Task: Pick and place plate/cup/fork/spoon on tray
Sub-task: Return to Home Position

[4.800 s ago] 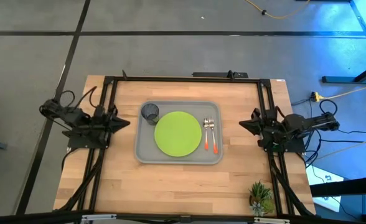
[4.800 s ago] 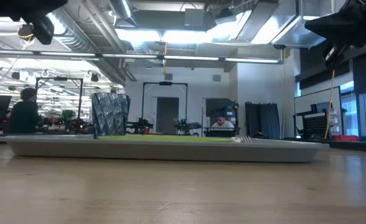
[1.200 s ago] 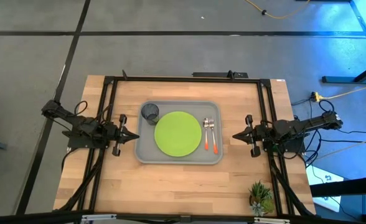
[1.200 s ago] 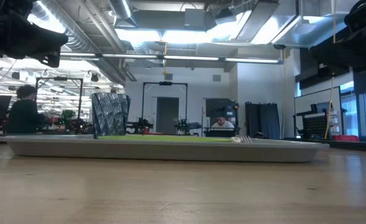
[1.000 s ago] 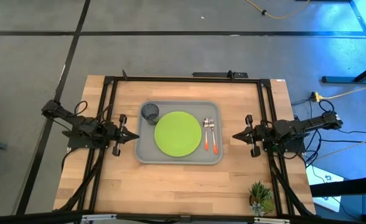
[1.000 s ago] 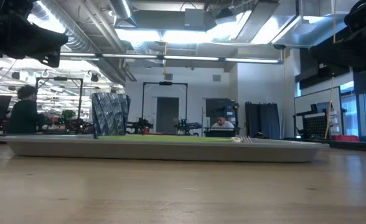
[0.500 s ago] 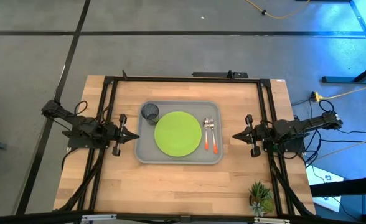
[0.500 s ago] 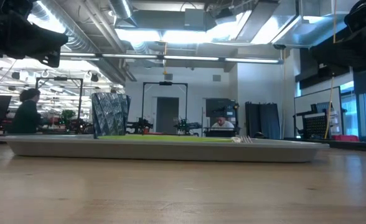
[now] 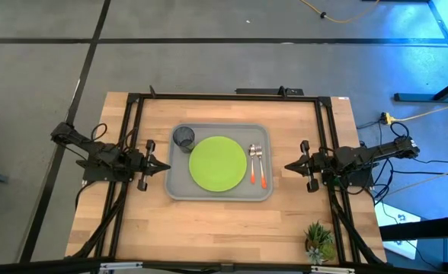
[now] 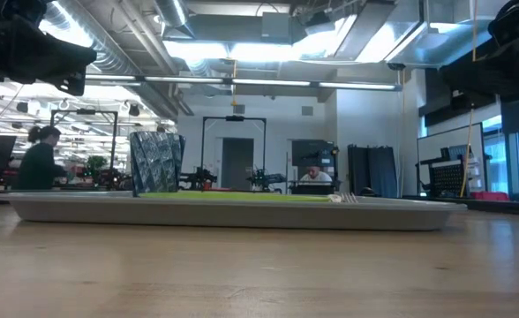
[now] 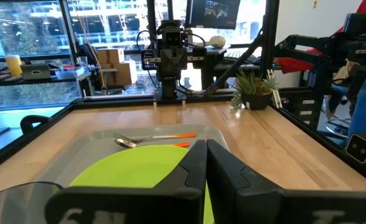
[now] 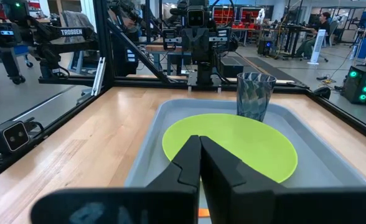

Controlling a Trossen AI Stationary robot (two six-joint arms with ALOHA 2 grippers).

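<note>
The grey tray (image 9: 180, 190) lies mid-table. On it rest the lime-green plate (image 9: 218, 164), the dark cup (image 9: 184, 138) upright at its far left corner, and, right of the plate, the spoon (image 11: 126, 142) and the fork (image 10: 346, 198) side by side, orange handles (image 9: 253, 175) toward the near edge. My left gripper (image 9: 166, 167) is shut and level just off the tray's left rim. My right gripper (image 9: 288, 166) is shut and level off the right rim. Both point at the tray and hold nothing. The wrist views show each pair of fingertips closed (image 11: 206, 155) (image 12: 200, 152).
A black frame (image 9: 224, 96) runs along the table's far, left and right sides. A small potted plant (image 9: 319, 242) stands at the near right corner. Bare wood (image 9: 209, 228) lies between the tray and the near edge. A person (image 10: 37, 159) shows in the room beyond.
</note>
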